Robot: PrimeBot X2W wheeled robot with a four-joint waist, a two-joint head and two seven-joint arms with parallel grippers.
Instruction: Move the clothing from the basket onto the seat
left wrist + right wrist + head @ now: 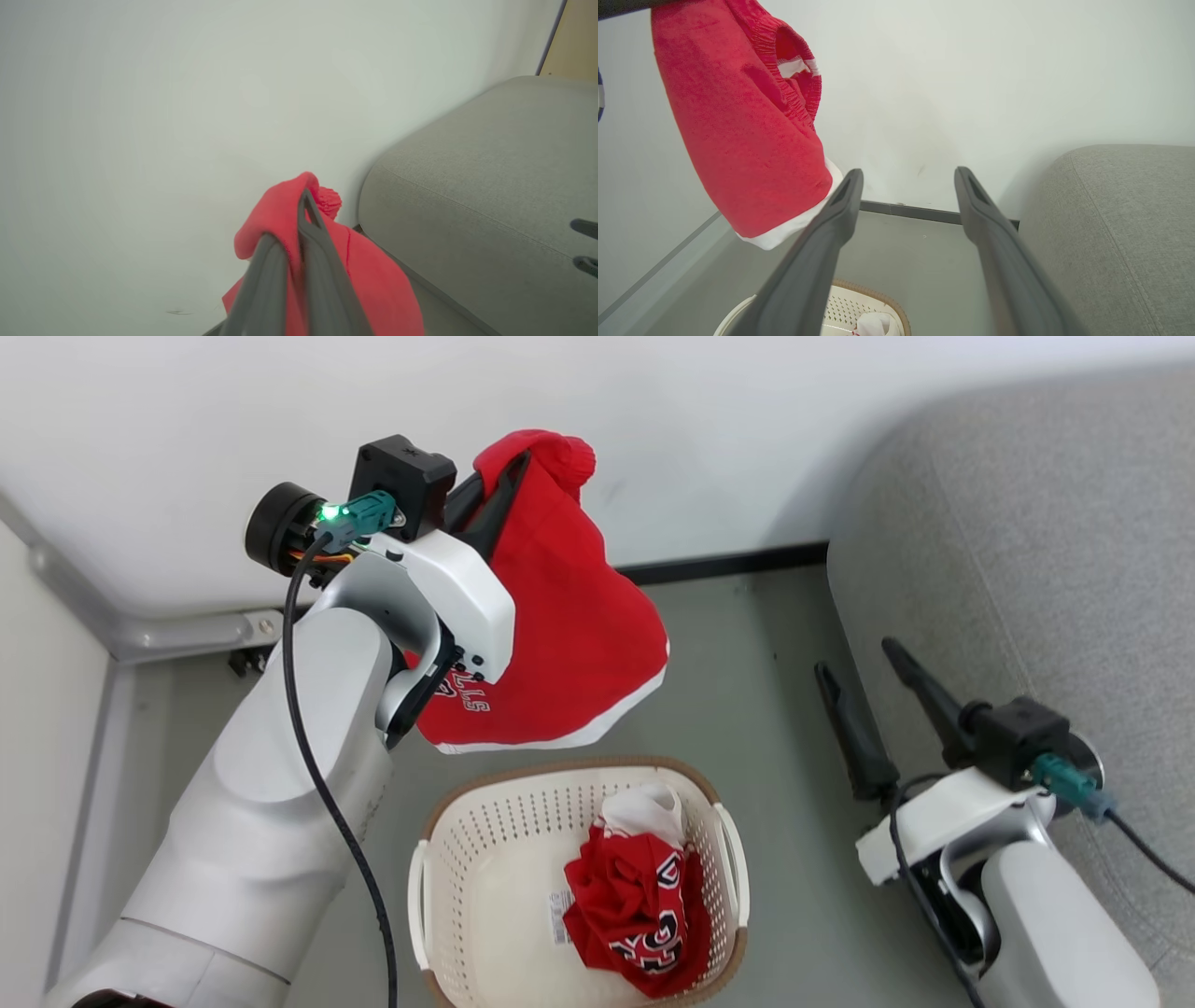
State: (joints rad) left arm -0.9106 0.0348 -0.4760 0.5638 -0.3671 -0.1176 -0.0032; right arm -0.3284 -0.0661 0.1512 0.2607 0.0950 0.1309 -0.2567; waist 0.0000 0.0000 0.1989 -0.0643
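Observation:
My left gripper [518, 467] is shut on a red jersey [569, 625] with white trim, holding it high above the cream basket [467, 859]. The jersey hangs down from the fingers [308, 219], clear of the basket rim. Inside the basket lie another crumpled red jersey [630, 910] with black lettering and some white fabric [644, 807]. My right gripper [854, 658] stands open and empty at the right, beside the grey sofa [1046, 551]. In the right wrist view the hanging jersey [742, 121] is at upper left and the basket [878, 298] below.
A white wall with a dark baseboard [728, 562] runs behind the basket. A grey metal frame [140, 635] lines the left corner. The grey floor [747, 672] lies between basket and sofa.

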